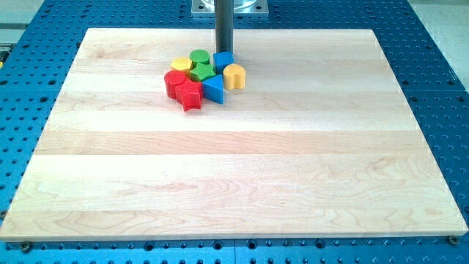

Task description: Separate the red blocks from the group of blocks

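So my tip (pixel 223 52) sits at the cluster's 12 o'clock edge, just touching or beside the blue cube-ish block (pixel 223 61). The two red ones are on the far side: the glossy red star-shaped block (pixel 190 95) at about 7 o'clock from my tip, and the rounder red block (pixel 174 82) touching it at 8 o'clock. No fingers on this rig, just a bare dark rod. In between sit the green star block (pixel 202 72), green cylinder (pixel 198 56) and yellow hexagon (pixel 234 75). Smooth pale wooden board (pixel 234 183), so everything probably slides easily.
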